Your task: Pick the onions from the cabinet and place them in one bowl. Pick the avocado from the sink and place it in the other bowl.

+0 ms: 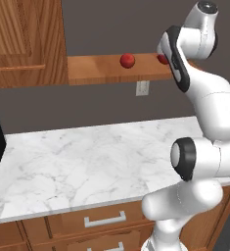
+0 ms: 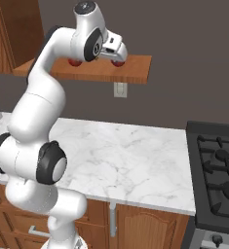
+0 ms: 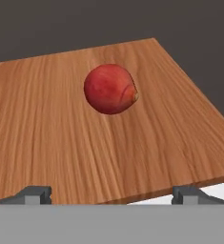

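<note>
in the hand view i see one onion point(image 3: 110, 89) a little above the centre of the frame, sitting on the wooden shelf point(image 3: 61, 138) of the cabinet. the two dark fingertips point(image 3: 35, 194) rise at the bottom edge, one in the lower left and one in the lower right, well apart from each other. the gripper point(image 3: 113, 195) is spread wide and has hold of nothing; the onion lies ahead of it, not between the tips and not touching them.

in the left base view the shelf point(image 1: 97, 68) runs across the upper middle of the frame, beside the panelled cabinet door point(image 1: 23, 41) in the upper left. one onion point(image 1: 127, 60) rests free on the shelf near the upper centre. the second onion point(image 1: 162, 59) is to the right of it, half hidden behind the arm. the marble counter point(image 1: 87, 162) fills the middle of the frame, with drawer fronts point(image 1: 104, 219) under it.

in the right base view the hand point(image 2: 113, 48) is at the upper centre, just over the shelf point(image 2: 135, 68). one red onion point(image 2: 118, 62) shows directly under the hand, and another point(image 2: 76, 62) shows to the left, partly covered by the arm. a stove point(image 2: 218, 170) stands at the right edge.
</note>
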You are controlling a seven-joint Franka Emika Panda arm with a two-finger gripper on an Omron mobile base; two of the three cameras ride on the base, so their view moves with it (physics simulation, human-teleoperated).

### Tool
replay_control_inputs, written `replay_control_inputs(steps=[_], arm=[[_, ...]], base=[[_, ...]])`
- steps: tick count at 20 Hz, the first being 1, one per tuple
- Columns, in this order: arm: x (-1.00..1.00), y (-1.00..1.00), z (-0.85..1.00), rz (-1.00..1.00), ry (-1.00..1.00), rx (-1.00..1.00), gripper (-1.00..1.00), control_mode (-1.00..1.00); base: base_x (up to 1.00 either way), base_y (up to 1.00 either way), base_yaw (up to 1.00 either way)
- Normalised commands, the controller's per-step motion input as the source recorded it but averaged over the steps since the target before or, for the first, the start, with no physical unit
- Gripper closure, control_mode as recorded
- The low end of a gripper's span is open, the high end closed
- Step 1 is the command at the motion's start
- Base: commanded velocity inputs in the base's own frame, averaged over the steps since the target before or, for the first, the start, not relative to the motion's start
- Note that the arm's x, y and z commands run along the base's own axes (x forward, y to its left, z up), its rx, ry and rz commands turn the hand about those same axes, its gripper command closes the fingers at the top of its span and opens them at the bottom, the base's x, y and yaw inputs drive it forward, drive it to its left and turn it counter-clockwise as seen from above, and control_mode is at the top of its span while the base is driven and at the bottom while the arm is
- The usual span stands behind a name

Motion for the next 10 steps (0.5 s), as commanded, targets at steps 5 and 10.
replay_control_inputs(steps=[5, 10], arm=[[0.29, 0.0, 0.0, 0.0, 0.02, 0.0, -1.0, -1.0], [0.2, 0.0, -0.14, 0.0, 0.0, 0.0, -1.0, -1.0]], base=[[0.0, 0.0, 0.0], [0.0, 0.0, 0.0]])
